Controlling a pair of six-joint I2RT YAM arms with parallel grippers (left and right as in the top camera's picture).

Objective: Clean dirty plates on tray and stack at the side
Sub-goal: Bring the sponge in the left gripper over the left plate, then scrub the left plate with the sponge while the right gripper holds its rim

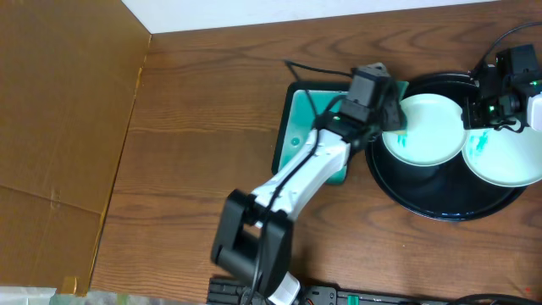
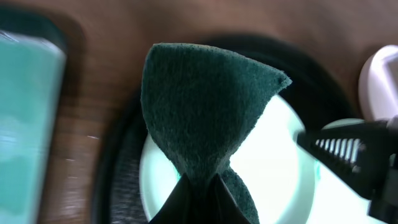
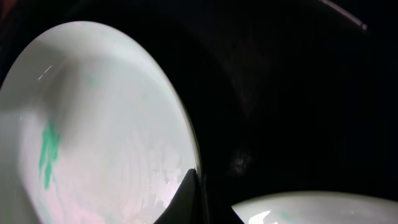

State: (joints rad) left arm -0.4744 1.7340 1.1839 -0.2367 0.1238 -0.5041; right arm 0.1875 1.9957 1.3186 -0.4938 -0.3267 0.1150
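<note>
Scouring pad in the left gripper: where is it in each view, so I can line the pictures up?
Overhead: mostly hidden under the left gripper, at the edge of a plate.
Left wrist: the scouring pad fills the centre, pinched at the bottom.
Right wrist: not in it.
Shared landmark: the black tray, in all three views.

Two plates lie in the tray, a smaller tray just left
</note>
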